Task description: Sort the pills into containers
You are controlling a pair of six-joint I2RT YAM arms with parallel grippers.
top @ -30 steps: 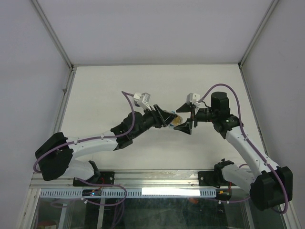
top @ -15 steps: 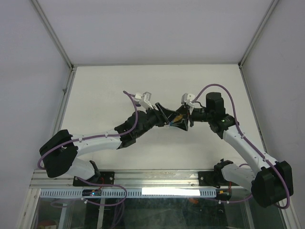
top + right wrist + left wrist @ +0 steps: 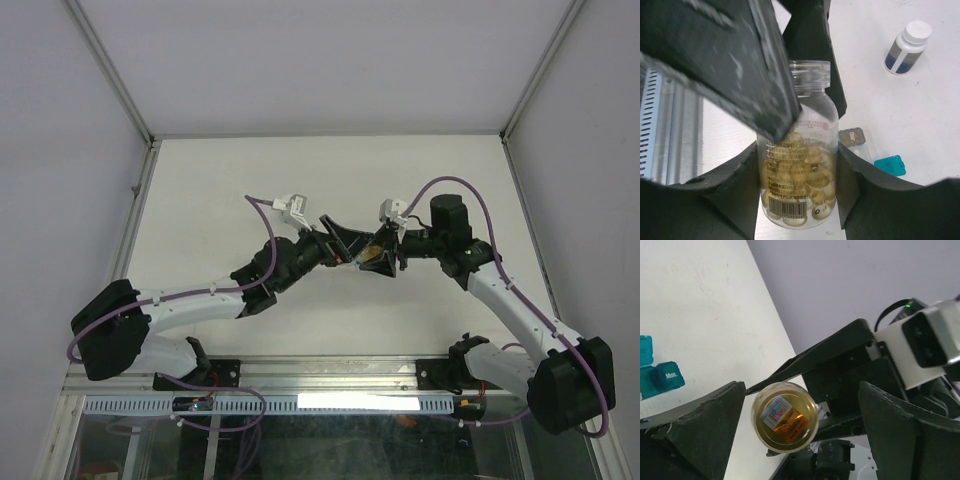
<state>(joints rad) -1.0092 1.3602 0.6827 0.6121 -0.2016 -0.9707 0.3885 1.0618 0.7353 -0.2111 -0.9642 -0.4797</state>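
A clear pill bottle (image 3: 797, 170) full of yellow pills is held off the table, and my right gripper (image 3: 797, 150) is shut on its body. In the top view the bottle (image 3: 372, 253) hangs between the two arms at mid-table. My left gripper (image 3: 801, 387) is open, its fingers wide on either side of the bottle's round end (image 3: 785, 417) without touching it. Teal containers (image 3: 662, 375) lie on the table at the left edge of the left wrist view. A grey container (image 3: 852, 135) and a teal one (image 3: 890, 165) lie beyond the bottle.
A white bottle with a blue label (image 3: 905, 47) stands upright on the table farther off. One of the left gripper's fingers (image 3: 730, 60) crosses the top of the right wrist view, close to the bottle's neck. White walls enclose the table (image 3: 200, 180).
The left gripper, which held the bottle, has opened and drawn back a little. The right gripper moved in and shut on the bottle.
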